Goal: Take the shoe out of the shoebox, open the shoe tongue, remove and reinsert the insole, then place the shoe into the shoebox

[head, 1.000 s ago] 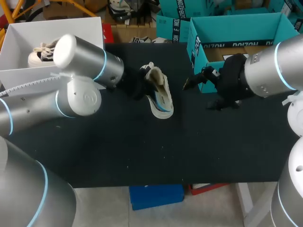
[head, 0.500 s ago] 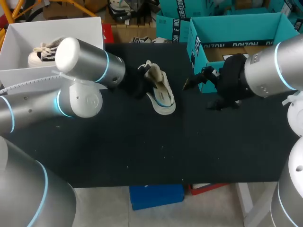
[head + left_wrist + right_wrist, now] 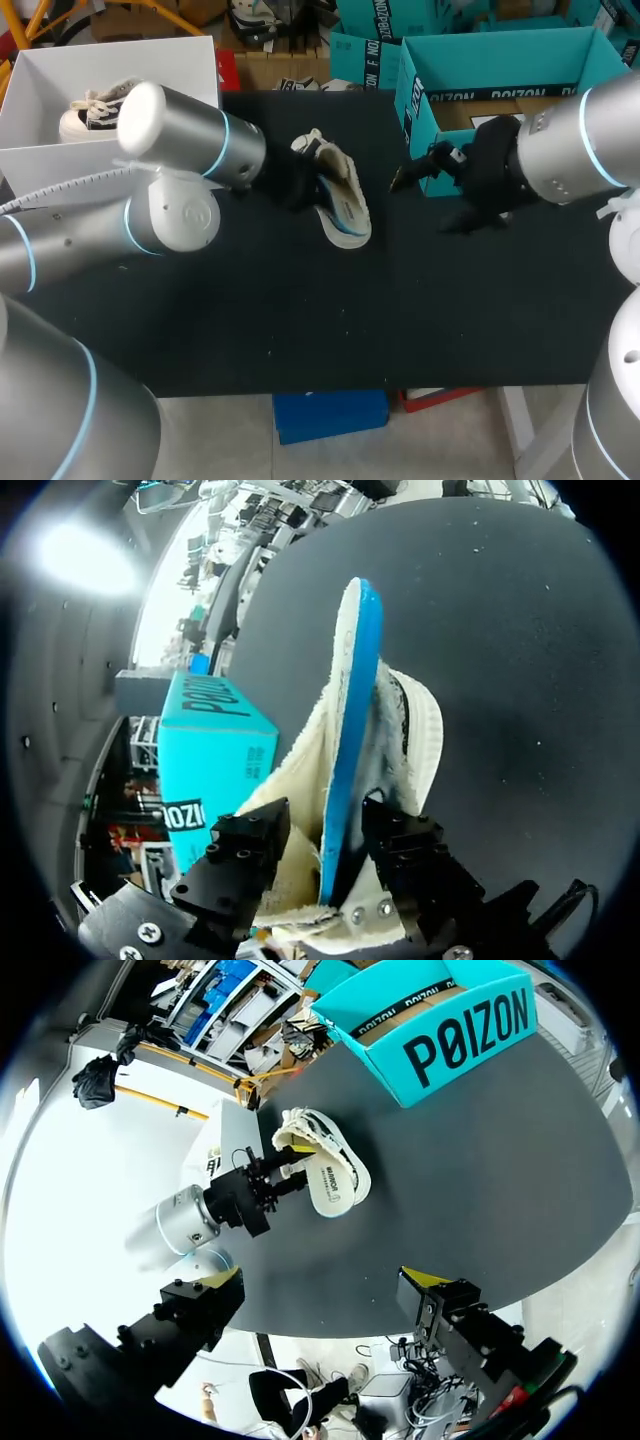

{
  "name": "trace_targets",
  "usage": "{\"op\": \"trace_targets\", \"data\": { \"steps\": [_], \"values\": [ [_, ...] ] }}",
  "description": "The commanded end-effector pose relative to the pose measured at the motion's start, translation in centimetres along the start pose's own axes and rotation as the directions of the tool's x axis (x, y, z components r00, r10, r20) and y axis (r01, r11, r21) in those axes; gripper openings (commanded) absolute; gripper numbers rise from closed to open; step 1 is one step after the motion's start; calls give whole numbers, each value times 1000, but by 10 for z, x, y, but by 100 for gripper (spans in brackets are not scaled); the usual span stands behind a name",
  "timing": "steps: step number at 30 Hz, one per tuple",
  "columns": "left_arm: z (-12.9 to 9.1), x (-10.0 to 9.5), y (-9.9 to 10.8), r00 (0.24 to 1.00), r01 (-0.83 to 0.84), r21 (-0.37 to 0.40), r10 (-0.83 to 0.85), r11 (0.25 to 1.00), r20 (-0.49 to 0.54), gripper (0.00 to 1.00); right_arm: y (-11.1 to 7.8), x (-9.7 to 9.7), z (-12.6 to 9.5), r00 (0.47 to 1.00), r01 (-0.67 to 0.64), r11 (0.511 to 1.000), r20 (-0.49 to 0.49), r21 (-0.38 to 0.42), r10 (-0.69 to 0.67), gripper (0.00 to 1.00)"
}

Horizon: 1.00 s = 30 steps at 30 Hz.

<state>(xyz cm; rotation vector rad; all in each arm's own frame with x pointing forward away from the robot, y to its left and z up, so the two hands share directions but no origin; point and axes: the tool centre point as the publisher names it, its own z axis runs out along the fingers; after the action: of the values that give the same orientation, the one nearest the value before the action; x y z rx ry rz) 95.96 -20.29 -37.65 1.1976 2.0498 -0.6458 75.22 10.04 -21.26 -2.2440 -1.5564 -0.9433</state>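
Note:
A cream shoe [image 3: 340, 200] with a blue stripe stands on its sole in the middle of the black table. My left gripper [image 3: 297, 180] is at its opening. In the left wrist view the fingers [image 3: 250, 840] stand apart, so the gripper [image 3: 320, 850] is open. The shoe's opening [image 3: 400, 710] and the part-lifted insole, with its blue underside [image 3: 350, 730], are between them. My right gripper [image 3: 415, 172] hangs open to the right of the shoe [image 3: 325, 1165], in front of the teal shoebox [image 3: 418, 110]. Nothing is between its yellow tips [image 3: 215, 1280].
A white box [image 3: 110, 60] at the back left holds another sneaker [image 3: 90, 110]. The teal shoebox [image 3: 460, 1020] stands open at the back right.
The left gripper's fingers have parted. The shoe shifted a little to the right and rolled slightly, then stayed put. The right arm has hardly moved.

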Motion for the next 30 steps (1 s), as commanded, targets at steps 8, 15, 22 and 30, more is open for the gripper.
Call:
{"op": "trace_targets", "data": {
  "steps": [8,15,22,30],
  "values": [
    [-1,7,-4,1000,0,17,0,1000,17,100,59,-14,19,993,95,987,55,126,-102,100],
    [0,10,-4,1000,5,18,-5,1000,5,100,84,-6,32,951,294,924,22,243,-308,100],
    [2,10,-3,1000,7,15,-7,1000,-2,100,87,-1,35,919,372,882,23,289,-395,100],
    [5,6,-6,1000,-3,24,3,1000,-5,100,87,-1,35,919,372,882,23,289,-395,100]
  ]
}}
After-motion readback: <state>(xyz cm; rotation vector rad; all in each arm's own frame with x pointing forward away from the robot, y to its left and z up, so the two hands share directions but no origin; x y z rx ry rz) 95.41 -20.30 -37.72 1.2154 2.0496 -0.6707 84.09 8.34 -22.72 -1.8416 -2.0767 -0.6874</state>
